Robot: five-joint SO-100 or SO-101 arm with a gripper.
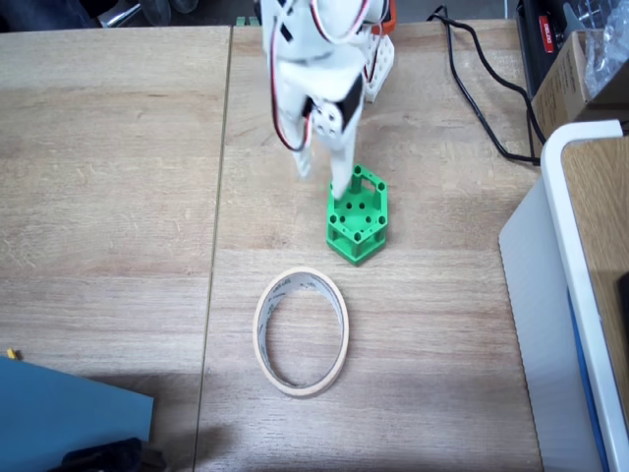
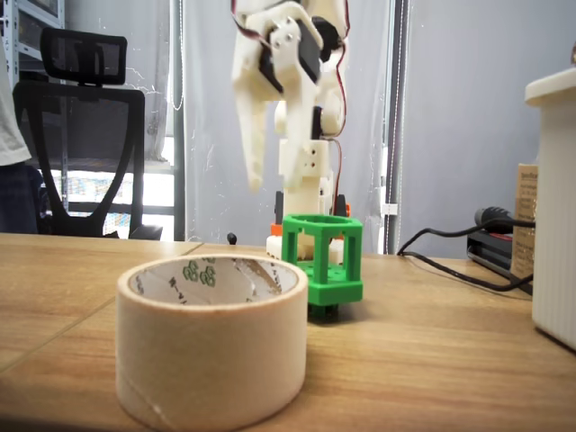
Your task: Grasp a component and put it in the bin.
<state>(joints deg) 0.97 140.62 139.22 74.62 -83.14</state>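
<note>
The green hexagonal component (image 1: 356, 214) stands on the wooden table, just beyond the bin (image 1: 301, 331), a beige masking-tape ring lying flat. In a fixed view from table height, the bin (image 2: 211, 346) is in the foreground and the component (image 2: 322, 261) is behind it to the right. My white gripper (image 1: 324, 179) comes down from above onto the component's far left side. It is open: one finger is still above the component's top rim, and the other finger (image 2: 253, 144) hangs spread out to the left, clear of the part. Nothing is held in my gripper (image 2: 279, 193).
A large white box (image 1: 550, 295) stands at the right table edge, also seen as the white box (image 2: 553, 207). Black cables (image 1: 482, 98) run across the back right. A blue sheet (image 1: 59, 413) lies at the front left corner. An office chair (image 2: 85, 135) stands behind the table.
</note>
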